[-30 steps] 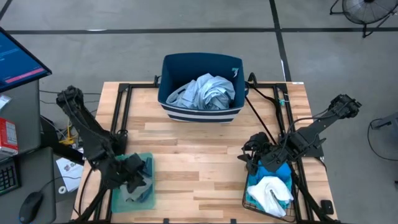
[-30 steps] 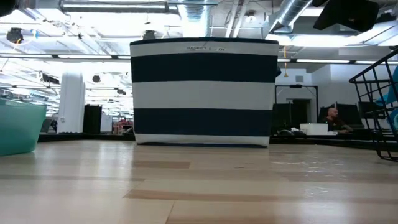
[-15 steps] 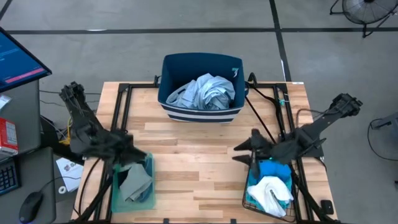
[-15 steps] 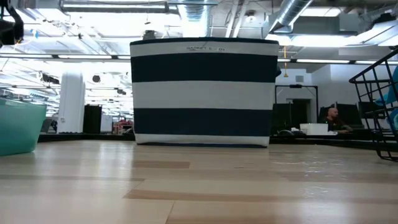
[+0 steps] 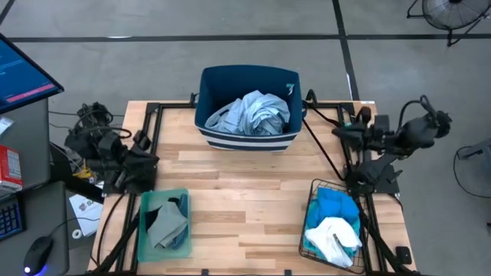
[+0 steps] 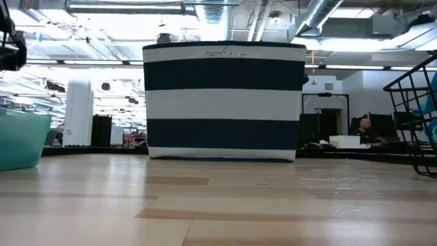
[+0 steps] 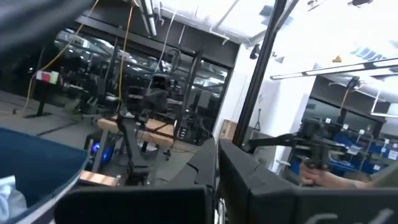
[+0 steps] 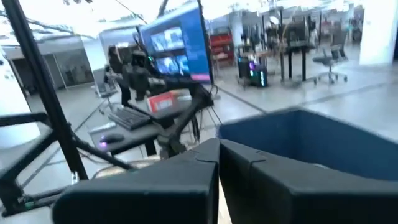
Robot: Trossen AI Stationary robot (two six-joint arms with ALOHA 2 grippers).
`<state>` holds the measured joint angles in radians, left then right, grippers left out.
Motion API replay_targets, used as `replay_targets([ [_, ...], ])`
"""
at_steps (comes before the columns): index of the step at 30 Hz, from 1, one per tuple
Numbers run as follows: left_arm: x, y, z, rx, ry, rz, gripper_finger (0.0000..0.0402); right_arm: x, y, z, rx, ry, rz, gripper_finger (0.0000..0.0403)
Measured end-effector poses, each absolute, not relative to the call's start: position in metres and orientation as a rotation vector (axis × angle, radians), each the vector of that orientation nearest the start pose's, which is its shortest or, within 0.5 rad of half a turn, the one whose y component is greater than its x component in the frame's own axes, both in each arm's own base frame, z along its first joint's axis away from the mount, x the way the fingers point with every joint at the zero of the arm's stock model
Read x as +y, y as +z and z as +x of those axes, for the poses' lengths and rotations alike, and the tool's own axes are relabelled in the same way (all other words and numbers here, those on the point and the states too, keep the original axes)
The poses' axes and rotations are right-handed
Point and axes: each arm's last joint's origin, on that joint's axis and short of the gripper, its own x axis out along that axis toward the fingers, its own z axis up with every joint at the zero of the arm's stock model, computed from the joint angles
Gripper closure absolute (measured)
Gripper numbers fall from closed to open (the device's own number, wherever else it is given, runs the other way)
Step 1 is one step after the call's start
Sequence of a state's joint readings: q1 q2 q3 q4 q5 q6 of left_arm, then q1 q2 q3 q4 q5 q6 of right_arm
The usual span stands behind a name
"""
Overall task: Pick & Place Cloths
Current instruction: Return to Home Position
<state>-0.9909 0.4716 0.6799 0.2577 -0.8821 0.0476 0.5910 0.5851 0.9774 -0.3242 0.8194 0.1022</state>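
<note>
A pale blue-white shirt (image 5: 253, 113) lies bunched in the navy striped bin (image 5: 209, 80). A grey-blue cloth (image 5: 165, 225) lies in the pale green tray (image 5: 143, 234) at the near left. A bright blue cloth (image 5: 337, 207) and a white cloth (image 5: 334, 236) lie in the wire basket (image 5: 308, 230) at the near right. My left gripper (image 5: 146, 156) is shut and empty, drawn back at the table's left edge, its fingers closed in the left wrist view (image 7: 216, 180). My right gripper (image 5: 339, 132) is shut and empty above the right edge, its fingers closed in the right wrist view (image 8: 219, 180).
The bin (image 6: 224, 101) stands at the far middle of the wooden table (image 5: 245, 199). Black frame rails (image 5: 149, 130) run along both sides of the table. A desk with a monitor (image 5: 23, 77) stands to the left. Bare wood lies between tray and basket.
My left gripper has risen out of the tray and drawn back toward the table's left edge, leaving the grey-blue cloth lying in the tray. My right gripper has risen from beside the basket and swung toward the table's far right.
</note>
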Motion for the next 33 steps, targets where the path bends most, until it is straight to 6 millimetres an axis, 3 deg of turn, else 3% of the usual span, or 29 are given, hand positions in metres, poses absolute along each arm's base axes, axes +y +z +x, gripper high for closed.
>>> replay_targets([
  [5, -0.060, 0.339, 0.066, -0.250, -0.142, -0.410, 0.0401, 0.015, 0.378, 0.061, -0.049, -0.231, 0.225, 0.0400],
  [12, -0.068, 0.263, 0.071, -0.134, -0.136, -0.610, 0.0401, 0.009, 0.329, 0.052, -0.042, -0.236, 0.316, 0.0401],
  [22, -0.072, 0.197, 0.074, -0.043, -0.132, -0.761, 0.0401, 0.005, 0.268, 0.047, -0.023, -0.307, 0.376, 0.0402],
  [27, -0.070, 0.178, 0.072, -0.031, -0.131, -0.792, 0.0401, 0.002, 0.249, 0.047, -0.005, -0.386, 0.345, 0.0402],
  [33, -0.068, 0.177, 0.070, -0.012, -0.172, -0.743, 0.0401, 0.002, 0.242, 0.047, 0.034, -0.440, 0.297, 0.0403],
])
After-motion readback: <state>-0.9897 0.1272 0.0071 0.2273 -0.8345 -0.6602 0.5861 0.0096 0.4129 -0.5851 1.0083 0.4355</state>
